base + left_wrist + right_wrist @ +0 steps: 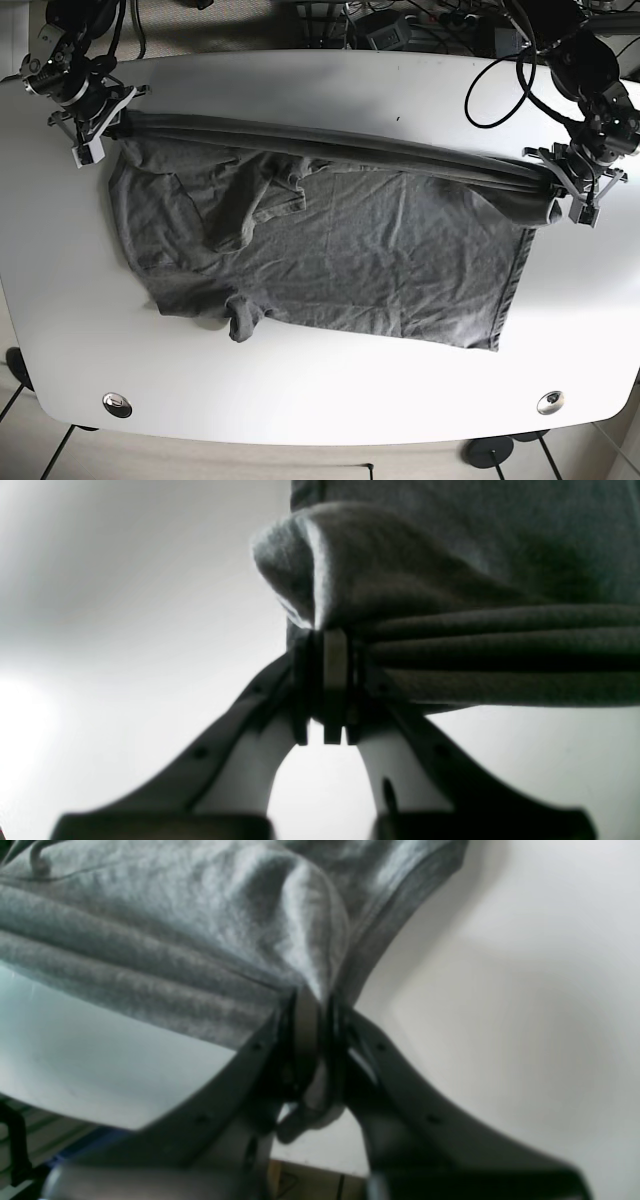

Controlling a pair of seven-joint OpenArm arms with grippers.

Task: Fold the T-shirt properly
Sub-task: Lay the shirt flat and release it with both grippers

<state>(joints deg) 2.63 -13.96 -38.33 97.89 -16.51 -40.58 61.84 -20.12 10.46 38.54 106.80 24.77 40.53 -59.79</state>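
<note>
A grey T-shirt [330, 250] lies spread on the white table [300, 390]. Its far edge is pulled taut into a bunched band between both grippers. At the table's right side my left gripper [556, 180] is shut on the T-shirt's corner, and the left wrist view shows the fabric [450, 630] pinched between the fingers [332, 680]. My right gripper [105, 128] at the far left corner is shut on the other end, with cloth [175, 955] bunched between its fingers [310, 1040]. The near part of the shirt rests wrinkled, a sleeve [240, 320] curled at the front.
Cables and dark equipment [420, 25] lie beyond the table's far edge. Two round metal fittings [117, 404] sit near the front corners of the table. Bare white tabletop surrounds the shirt at front and right.
</note>
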